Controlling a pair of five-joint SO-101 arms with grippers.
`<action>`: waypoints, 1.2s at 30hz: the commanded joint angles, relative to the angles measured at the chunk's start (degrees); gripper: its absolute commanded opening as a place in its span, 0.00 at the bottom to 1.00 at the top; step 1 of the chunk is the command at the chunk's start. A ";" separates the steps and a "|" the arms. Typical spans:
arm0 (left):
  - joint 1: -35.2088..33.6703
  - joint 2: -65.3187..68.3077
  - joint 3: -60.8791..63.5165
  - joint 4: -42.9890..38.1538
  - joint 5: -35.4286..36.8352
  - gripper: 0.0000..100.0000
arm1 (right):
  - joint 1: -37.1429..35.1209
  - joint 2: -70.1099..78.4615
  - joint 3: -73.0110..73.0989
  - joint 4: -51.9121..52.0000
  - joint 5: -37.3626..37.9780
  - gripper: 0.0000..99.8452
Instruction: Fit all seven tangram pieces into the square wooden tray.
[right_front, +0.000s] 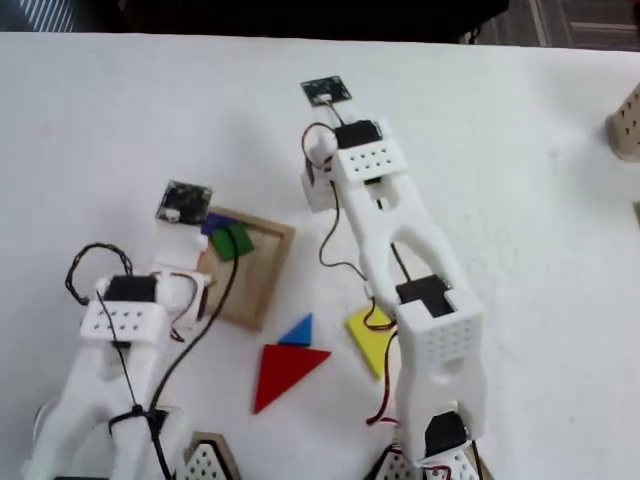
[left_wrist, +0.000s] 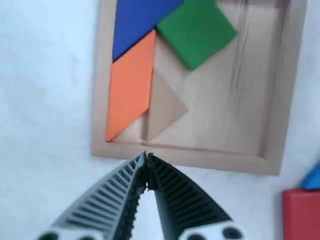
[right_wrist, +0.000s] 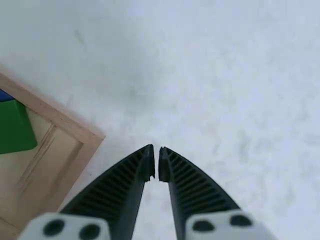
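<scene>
The wooden tray (left_wrist: 284, 100) lies flat on the white table (right_front: 520, 180) and holds four pieces grouped toward one side. A blue piece (left_wrist: 137, 20) sits against one wall of the tray. An orange parallelogram (left_wrist: 131, 87) runs along that same wall and touches the blue piece's edge. A green square (left_wrist: 196, 31), turned at an angle to the tray's walls, meets the blue piece along its slanted edge. A tan triangle (left_wrist: 165, 106) lies in the angle beside the orange parallelogram. The rest of the tray floor is bare wood. Outside the tray, off the side that faces the right arm, a small blue triangle (right_front: 298, 331) lies just beside the rim. A red triangle (right_front: 284, 370) is right next to it on the side away from the tray. A yellow piece (right_front: 368, 338) lies farther from the tray, partly under the right arm. The left pincer (left_wrist: 146, 172) is clenched with nothing in it. Its tips are at the outer edge of the tray's rim, near the pointed end of the orange parallelogram, and whether they touch the wood cannot be told. The right pincer (right_wrist: 155, 167) is also closed on nothing, with only a hairline between its tips. It is over bare table just off a corner of the tray, well apart from the loose pieces.
</scene>
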 joint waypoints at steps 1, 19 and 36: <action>-0.92 5.14 -1.14 -1.32 -2.29 0.03 | -0.57 -0.75 -0.88 -0.75 0.70 0.02; 3.82 17.10 -6.86 -13.54 7.30 0.02 | -0.40 -0.75 -0.88 -0.75 0.79 0.02; 8.31 14.64 -5.98 -16.18 7.56 0.02 | -0.48 -0.75 -0.88 -0.75 0.88 0.02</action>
